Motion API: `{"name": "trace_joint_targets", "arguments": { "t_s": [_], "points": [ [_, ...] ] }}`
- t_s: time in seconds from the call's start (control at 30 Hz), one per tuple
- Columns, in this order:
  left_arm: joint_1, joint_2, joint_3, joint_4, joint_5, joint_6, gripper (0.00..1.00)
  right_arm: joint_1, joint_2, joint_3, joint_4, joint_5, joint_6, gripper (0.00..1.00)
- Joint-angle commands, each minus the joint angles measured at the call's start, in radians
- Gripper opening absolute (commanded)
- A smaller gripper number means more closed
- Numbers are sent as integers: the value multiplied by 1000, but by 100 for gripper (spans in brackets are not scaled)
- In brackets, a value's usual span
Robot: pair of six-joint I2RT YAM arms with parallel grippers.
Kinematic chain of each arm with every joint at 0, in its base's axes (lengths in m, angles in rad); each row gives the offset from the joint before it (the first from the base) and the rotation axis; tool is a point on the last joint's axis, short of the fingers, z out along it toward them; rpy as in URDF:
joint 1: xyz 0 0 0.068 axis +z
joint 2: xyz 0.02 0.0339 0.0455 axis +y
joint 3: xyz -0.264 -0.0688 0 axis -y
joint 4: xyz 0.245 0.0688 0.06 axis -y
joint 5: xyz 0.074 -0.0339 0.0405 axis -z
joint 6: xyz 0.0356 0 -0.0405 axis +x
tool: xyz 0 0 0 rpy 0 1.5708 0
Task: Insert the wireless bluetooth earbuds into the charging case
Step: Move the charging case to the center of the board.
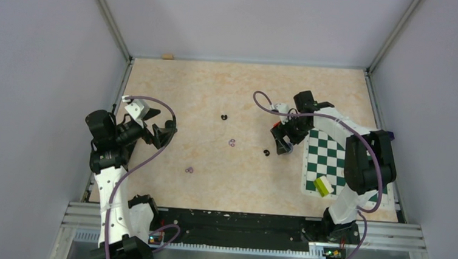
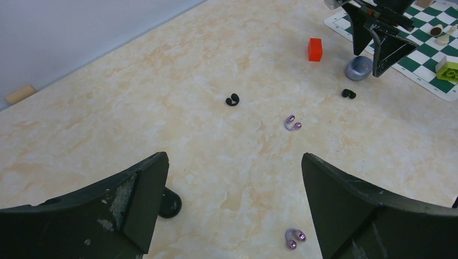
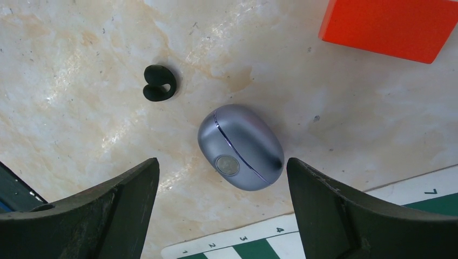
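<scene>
The charging case [image 3: 241, 147] is a closed grey-blue oval pod lying on the marbled table beside the chessboard; it also shows in the left wrist view [image 2: 358, 68]. My right gripper [image 3: 222, 163] is open and hovers right over it, one jaw on each side, not touching; it also shows from above [image 1: 283, 143]. A black earbud [image 3: 157, 83] lies just left of the case. Another black earbud [image 1: 224, 116] and two lilac earbuds [image 1: 232, 143] [image 1: 189, 170] lie mid-table. My left gripper [image 2: 233, 162] is open and empty high over the left side of the table.
A small red block [image 3: 389, 27] sits just beyond the case. A green-and-white chessboard mat [image 1: 328, 158] lies at the right with a yellow-green block [image 1: 323, 185] and some chess pieces [image 2: 436, 31]. A small wooden piece [image 1: 168, 56] lies at the back wall.
</scene>
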Motion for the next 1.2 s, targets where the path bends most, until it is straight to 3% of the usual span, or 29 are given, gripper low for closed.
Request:
{"name": "trace_joint_targets", "arguments": {
  "t_s": [0.0,1.17],
  "points": [
    [6,-10,4,21,28,1,99,5,-70,33,62,-2,-11,87],
    [7,-8,5,16,37,7,99,21,-37,16,122,18,13,87]
  ]
}}
